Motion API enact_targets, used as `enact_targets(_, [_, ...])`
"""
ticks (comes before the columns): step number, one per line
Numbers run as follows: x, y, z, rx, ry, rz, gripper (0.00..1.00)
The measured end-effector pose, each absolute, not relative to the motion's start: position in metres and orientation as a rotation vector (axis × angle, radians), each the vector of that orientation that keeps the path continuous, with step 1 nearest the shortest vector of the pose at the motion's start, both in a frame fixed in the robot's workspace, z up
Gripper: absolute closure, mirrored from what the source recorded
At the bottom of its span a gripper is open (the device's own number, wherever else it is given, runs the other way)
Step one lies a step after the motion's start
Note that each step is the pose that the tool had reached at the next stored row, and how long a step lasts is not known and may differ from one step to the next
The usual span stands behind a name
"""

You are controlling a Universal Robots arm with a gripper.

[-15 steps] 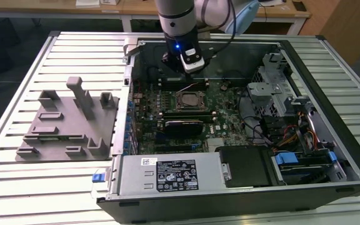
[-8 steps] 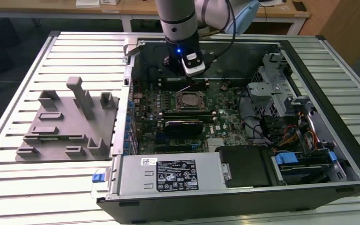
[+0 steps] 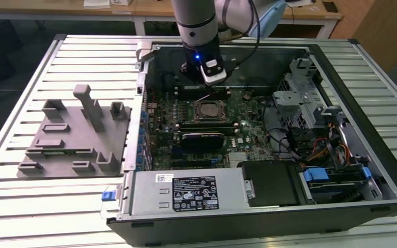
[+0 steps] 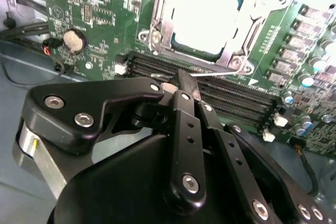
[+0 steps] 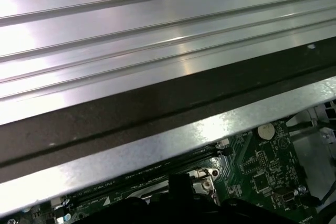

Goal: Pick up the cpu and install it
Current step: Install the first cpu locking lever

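We see one arm reaching into an open case (image 3: 384, 191) that lies on a slatted table (image 3: 19, 217), with the gripper (image 3: 212, 72) hanging over the board (image 3: 247, 132) toward the case's far wall. In the second wrist view the gripper (image 4: 186, 85) has its two black fingers (image 4: 184, 124) drawn together to a narrow tip with nothing between them, so we read it as closed and empty. The cpu (image 4: 207, 19) already lies in the socket (image 4: 247, 64), a bright silvery square inside the metal frame; in the exterior view the cpu (image 3: 207, 109) sits near the middle of the board, just in front of the gripper. We judge the placing done, and we cannot tell whether the frame is latched down. The risks we see from here: if the chip is not seated square, any press on the frame could bend contacts beneath it; the fingertip hangs just above the memory slots (image 4: 231, 95) beside the socket, so a drop or a sideways drift could scrape them or snag the frame's edge. We count one cpu, one socket, one gripper and one coin cell (image 4: 73, 40) on the board; the slots run as several parallel rows, and we cannot count them surely. One grey fixture (image 3: 74, 139) stands on the table by the case's side on the exterior view's left.
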State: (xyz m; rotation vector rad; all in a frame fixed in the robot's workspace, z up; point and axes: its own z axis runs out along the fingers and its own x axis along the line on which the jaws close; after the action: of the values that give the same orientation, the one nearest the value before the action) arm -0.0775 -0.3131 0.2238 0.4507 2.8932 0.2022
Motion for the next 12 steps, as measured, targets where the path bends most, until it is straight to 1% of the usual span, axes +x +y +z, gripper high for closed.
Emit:
enact_targets(5, [-0.0773,-0.3131,0.2208,0.453,2.892,0.222,0.89])
enact_targets(12, [-0.0762,-0.3132,0.2176,0.45,2.881,0.226,0.89])
